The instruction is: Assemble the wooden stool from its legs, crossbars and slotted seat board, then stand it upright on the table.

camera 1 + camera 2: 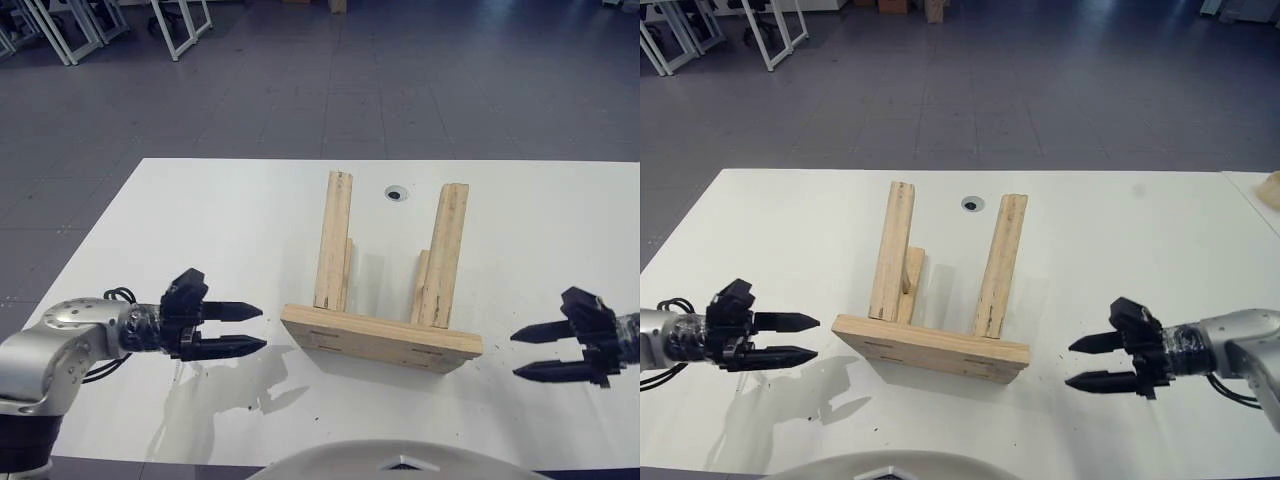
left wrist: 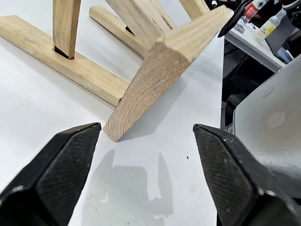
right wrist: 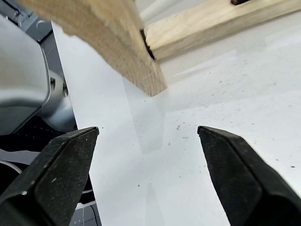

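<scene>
Stool [image 1: 445, 250] lies on its side on the table [image 1: 200, 220] in the eye views, seat board [image 1: 380, 340] nearest, legs [image 1: 333, 240] pointing away. Left gripper [image 1: 262, 328] and right gripper [image 1: 1070, 365] sit wide open at either side, not touching. It looks built; next they should grab the board's ends and tip it up. Left wrist view shows one board corner close. Right wrist view cuts the other off. Crossbars are hard to see.
</scene>
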Robot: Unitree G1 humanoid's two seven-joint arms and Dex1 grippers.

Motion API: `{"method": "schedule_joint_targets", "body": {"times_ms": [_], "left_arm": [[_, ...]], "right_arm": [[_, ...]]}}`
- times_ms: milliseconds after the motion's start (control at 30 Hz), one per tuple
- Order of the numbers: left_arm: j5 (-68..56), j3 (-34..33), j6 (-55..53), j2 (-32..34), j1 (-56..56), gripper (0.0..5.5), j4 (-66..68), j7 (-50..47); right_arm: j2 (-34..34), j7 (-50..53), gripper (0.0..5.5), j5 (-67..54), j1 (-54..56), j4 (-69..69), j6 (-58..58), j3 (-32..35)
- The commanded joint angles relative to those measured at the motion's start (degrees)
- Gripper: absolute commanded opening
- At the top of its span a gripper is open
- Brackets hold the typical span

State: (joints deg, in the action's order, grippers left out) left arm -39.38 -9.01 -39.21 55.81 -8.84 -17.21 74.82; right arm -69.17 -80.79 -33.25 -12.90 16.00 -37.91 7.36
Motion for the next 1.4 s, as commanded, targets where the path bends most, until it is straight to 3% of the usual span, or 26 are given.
{"method": "schedule_joint_targets", "body": {"times_ms": [33, 200, 500, 800, 933, 1067, 1167, 1267, 1400], "left_arm": [[5.28, 4.03, 5.58, -2.53, 3.23, 3.64, 1.21, -2.46], [6.76, 5.46, 7.44, -6.4, 6.01, 3.64, 2.78, -5.9], [0.64, 7.1, 2.56, -5.54, 7.04, 3.64, -2.42, -2.23], [1.36, 9.27, 2.7, -10.2, 10.31, 2.25, -0.95, -6.45], [-0.41, 9.1, 1.01, -7.97, 7.51, 2.09, -2.43, -4.39], [-7.2, 5.43, -6.17, -3.17, 7.08, 1.91, -4.37, -2.27], [-20.0, -0.28, -17.68, 0.15, 11.6, 1.85, -5.29, -4.73], [-30.25, -4.94, -25.28, 3.1, 17.94, 1.85, -4.29, -7.48], [-40.69, -6.73, -33.45, 4.17, 25.97, 1.85, 1.42, -13.97]], "right_arm": [[1.67, 1.92, 3.89, -0.03, 0.25, 5.57, 0.48, -1.56], [6.32, 6.5, 3.89, -1.9, 4.33, 11.31, -2.43, -5.87], [12.13, 13.58, 3.89, -0.23, 9.6, 11.86, -3.29, -11.28], [14.36, 15.83, 2.15, -2.3, 12.5, 10.92, -6.05, -11.71], [16.13, 16.39, 1.96, -6.44, 16.56, 10.23, -10.41, -10.25], [14.45, 12.78, 1.96, -17.96, 20.73, 11.13, -20.61, -6.42], [11.4, 9.47, 1.96, -30.86, 25.32, 10.77, -30.18, -2.64], [12.72, 18.18, 1.96, -43.73, 32.92, 6.69, -37.42, 1.06], [11.64, 28.45, 1.96, -50.89, 43.83, -0.26, -50.15, -3.62]]}}
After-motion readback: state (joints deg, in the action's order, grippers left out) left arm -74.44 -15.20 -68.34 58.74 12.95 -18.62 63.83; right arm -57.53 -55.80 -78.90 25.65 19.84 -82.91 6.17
